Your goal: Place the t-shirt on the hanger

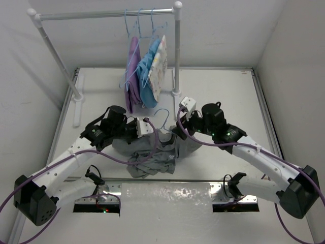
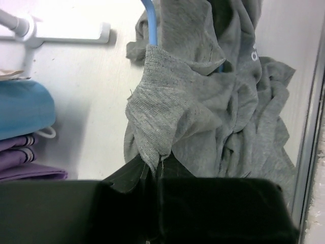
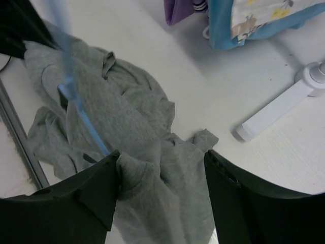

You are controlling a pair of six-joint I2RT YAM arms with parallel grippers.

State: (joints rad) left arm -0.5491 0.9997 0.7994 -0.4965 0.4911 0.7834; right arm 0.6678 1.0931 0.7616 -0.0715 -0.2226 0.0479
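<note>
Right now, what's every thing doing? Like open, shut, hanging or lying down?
left gripper, shut, pinching the t-shirt.
right gripper, open, grey cloth between its fingers.
t-shirt, crumpled in a heap on the table.
hanger, partly inside the t-shirt, hook poking out.
clothes rack, standing upright.
three hung garments, hanging on the clothes rack.

Bright, even light falls from above on the white table [image 1: 223,101] and walls. The rack [image 1: 101,14] throws a soft grey shadow on the left wall. In both wrist views the black fingers [image 3: 254,203], close to the lens, look dark and unsharp. The hanger [image 3: 86,122] smears faint toward its upper end.
</note>
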